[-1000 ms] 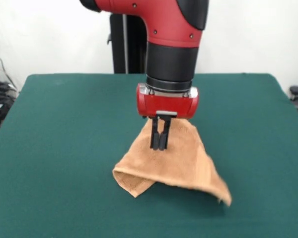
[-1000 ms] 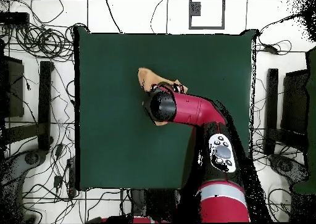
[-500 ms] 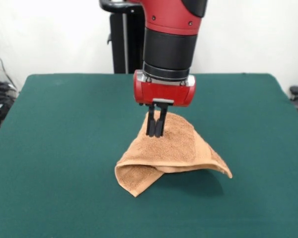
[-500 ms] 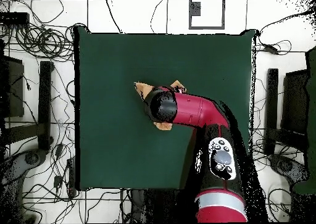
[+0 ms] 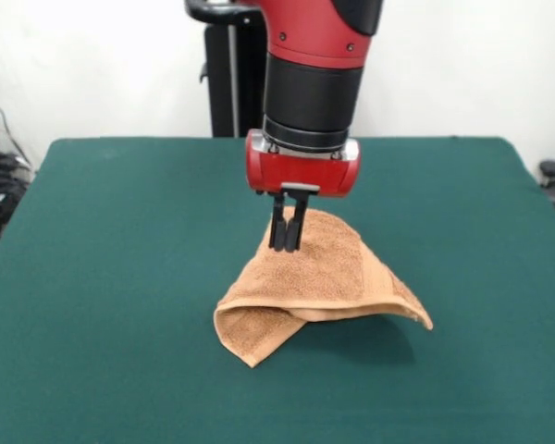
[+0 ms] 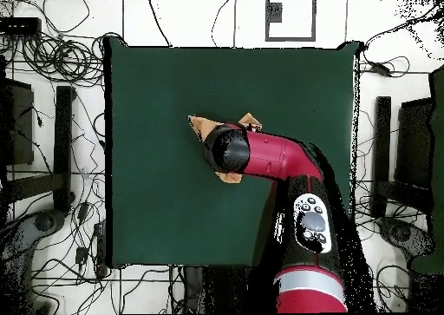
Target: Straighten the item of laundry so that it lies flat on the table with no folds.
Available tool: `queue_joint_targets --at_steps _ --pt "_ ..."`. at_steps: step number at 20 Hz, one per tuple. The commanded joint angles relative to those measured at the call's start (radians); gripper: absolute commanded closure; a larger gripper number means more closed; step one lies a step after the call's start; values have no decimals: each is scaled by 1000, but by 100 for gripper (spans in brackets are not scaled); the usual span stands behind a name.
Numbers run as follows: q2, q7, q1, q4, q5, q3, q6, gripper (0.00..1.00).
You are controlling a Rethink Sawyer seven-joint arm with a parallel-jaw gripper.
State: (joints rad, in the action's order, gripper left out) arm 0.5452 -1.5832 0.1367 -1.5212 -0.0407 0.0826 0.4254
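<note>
One towel (image 5: 319, 287), one gripper (image 5: 287, 245), one table (image 5: 111, 240); the towel lies folded and is not held.

In the front view, from left to right: bare green cloth; then the orange-tan towel near the table's middle, its folded-under left corner and lower edges resting on the cloth, its right corner reaching out just above the surface; the arm (image 5: 312, 88) comes straight down over it, wrist vertical, the two black fingers drawn narrow with nothing between them, the towel showing behind. From overhead the arm (image 6: 269, 155) slants across and hides most of the towel (image 6: 201, 124), only corners showing. Against half a second ago the gripper has crept slightly up and left; the towel's shape is nearly unchanged.
</note>
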Motion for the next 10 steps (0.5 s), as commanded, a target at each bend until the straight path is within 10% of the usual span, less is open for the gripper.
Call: queue_joint_targets --at_steps 1,10 --pt "-47 -171 -37 -38 22 -24 126 100" --pt "-42 -160 -31 -48 16 -35 101 100"
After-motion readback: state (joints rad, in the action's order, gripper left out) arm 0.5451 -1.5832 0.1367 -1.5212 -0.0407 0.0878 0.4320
